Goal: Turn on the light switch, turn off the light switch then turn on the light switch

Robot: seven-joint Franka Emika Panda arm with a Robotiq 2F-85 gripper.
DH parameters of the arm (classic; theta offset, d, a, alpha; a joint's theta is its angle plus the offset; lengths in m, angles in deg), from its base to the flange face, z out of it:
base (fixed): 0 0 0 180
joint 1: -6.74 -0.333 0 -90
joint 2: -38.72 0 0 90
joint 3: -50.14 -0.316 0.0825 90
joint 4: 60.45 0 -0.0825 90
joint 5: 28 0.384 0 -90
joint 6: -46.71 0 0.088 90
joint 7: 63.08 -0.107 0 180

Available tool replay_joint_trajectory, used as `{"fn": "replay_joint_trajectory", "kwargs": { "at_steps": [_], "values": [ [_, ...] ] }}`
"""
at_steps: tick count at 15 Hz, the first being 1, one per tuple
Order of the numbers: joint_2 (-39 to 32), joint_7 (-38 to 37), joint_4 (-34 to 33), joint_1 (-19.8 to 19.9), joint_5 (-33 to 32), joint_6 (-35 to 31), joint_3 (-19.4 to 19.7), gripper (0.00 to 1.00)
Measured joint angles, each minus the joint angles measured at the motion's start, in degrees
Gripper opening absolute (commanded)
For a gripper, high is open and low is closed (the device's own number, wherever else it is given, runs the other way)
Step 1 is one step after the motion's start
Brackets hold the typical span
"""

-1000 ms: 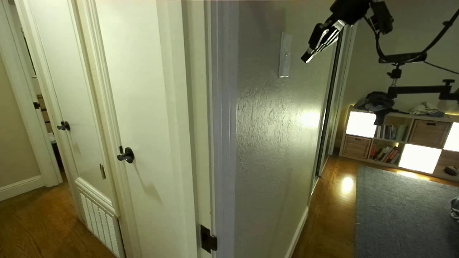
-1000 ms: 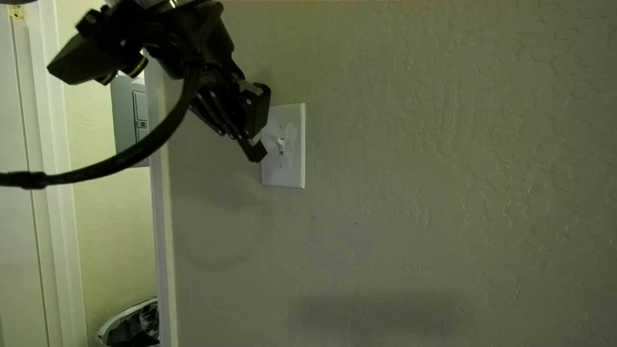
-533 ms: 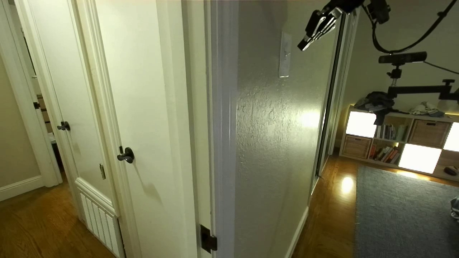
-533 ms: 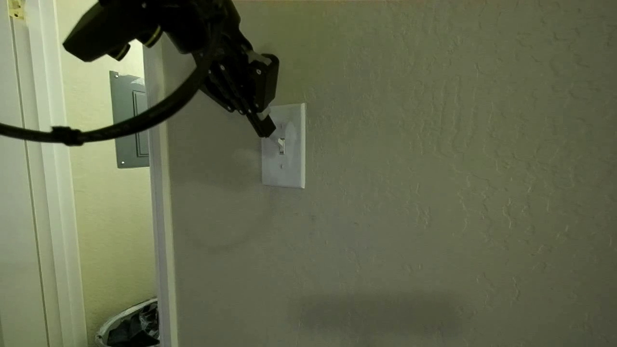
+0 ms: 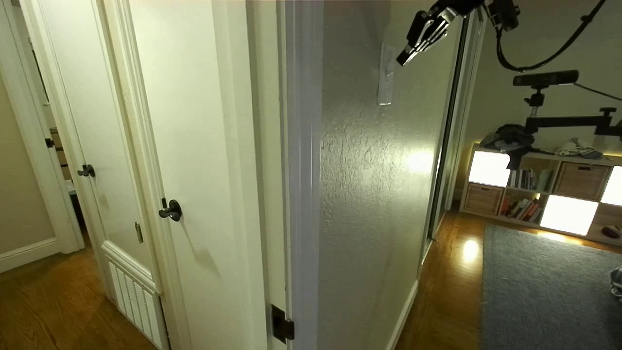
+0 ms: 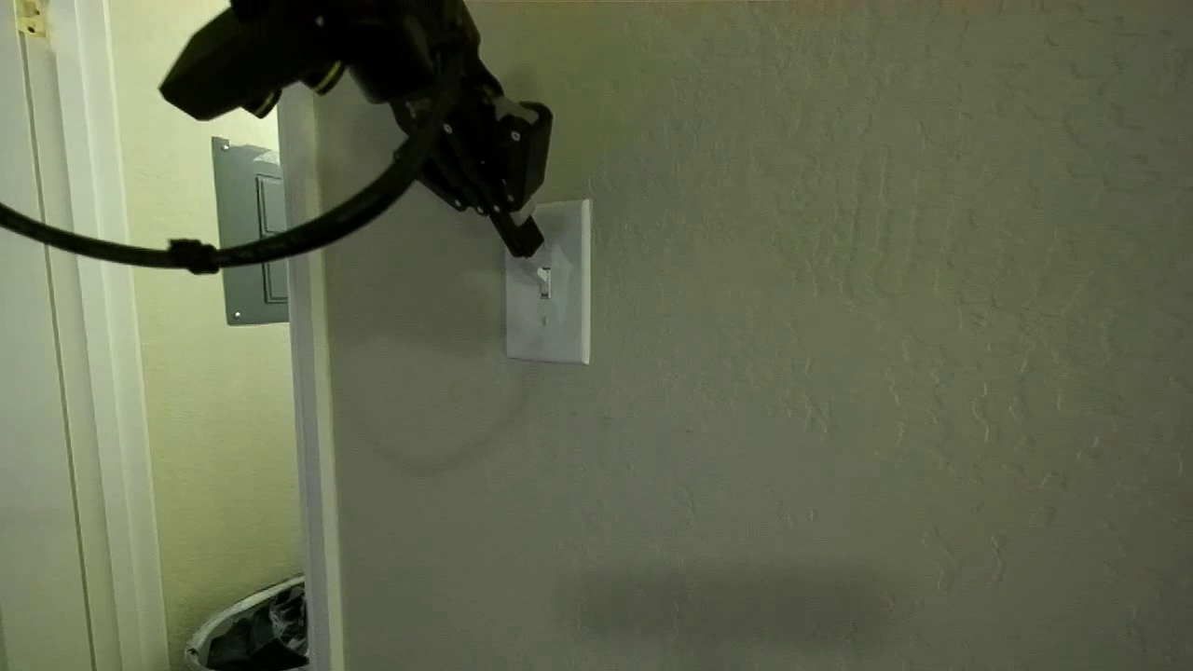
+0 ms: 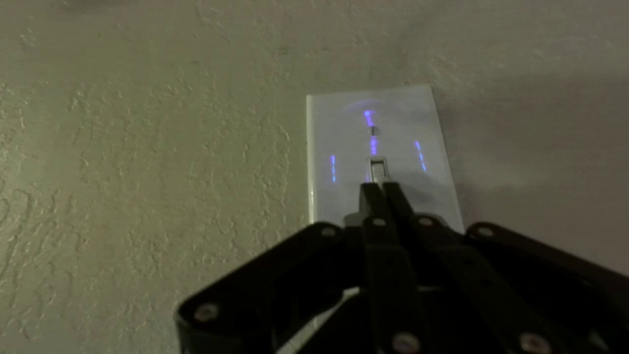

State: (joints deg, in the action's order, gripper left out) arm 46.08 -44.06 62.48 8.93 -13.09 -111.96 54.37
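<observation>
a blue-grey rug point(image 5: 544, 291) lies before a shelf point(image 5: 545, 155) (books point(image 5: 527, 209) and baskets point(image 5: 580, 182) inside).

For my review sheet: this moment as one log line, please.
gripper: shut | light switch: near gripper, looks flipped up | touch: cannot tell

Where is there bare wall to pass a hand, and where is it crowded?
In an exterior view, bare wall spreads right of the switch and below it; a narrower patch lies between switch and trim. Crowded: the switch's upper left, behind the gripper, and further left, along the cable.
</observation>
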Motion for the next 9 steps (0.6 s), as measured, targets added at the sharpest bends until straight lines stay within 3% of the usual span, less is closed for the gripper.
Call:
{"fn": "replay_joint_trajectory", "kwargs": {
  "at_steps": [9],
  "values": [
    [-3.15,0.64,-2.36,-0.27,3.93,0.02,-0.18,0.06]
  ]
}}
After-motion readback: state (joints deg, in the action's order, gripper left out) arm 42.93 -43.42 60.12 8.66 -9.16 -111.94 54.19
